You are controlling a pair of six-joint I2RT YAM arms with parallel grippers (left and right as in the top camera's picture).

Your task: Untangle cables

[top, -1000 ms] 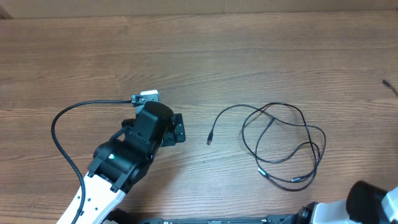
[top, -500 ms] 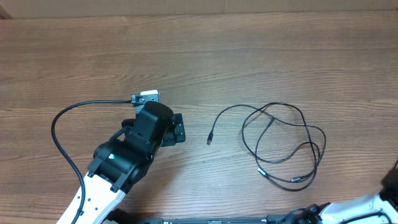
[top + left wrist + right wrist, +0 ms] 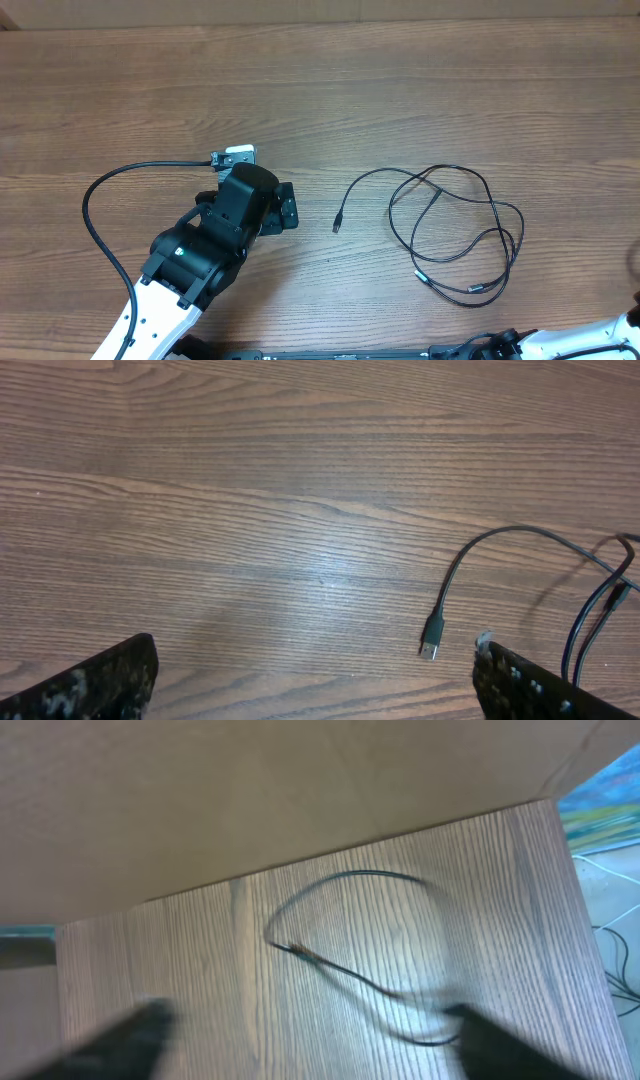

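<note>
A tangle of thin black cables (image 3: 455,232) lies in loops on the wooden table (image 3: 400,90), right of centre. One free plug end (image 3: 337,222) points toward my left arm. My left gripper (image 3: 284,210) hovers just left of that plug. In the left wrist view its fingers are spread wide, so the left gripper (image 3: 315,685) is open and empty, with the plug (image 3: 432,638) lying near the right finger. The right wrist view is blurred. My right gripper (image 3: 315,1040) is open over another cable loop (image 3: 340,970), whose lower end runs close to the right finger.
The thick black wire (image 3: 98,200) of the left arm curves over the table at the left. Only a white link (image 3: 590,335) of the right arm shows overhead, at the bottom right corner. In the right wrist view a table edge (image 3: 560,850) and a beige wall are close.
The right arm has slid partly out of the overhead view at the bottom right. A short dark cable end at the right edge no longer shows. The left arm and tangle have not moved.
</note>
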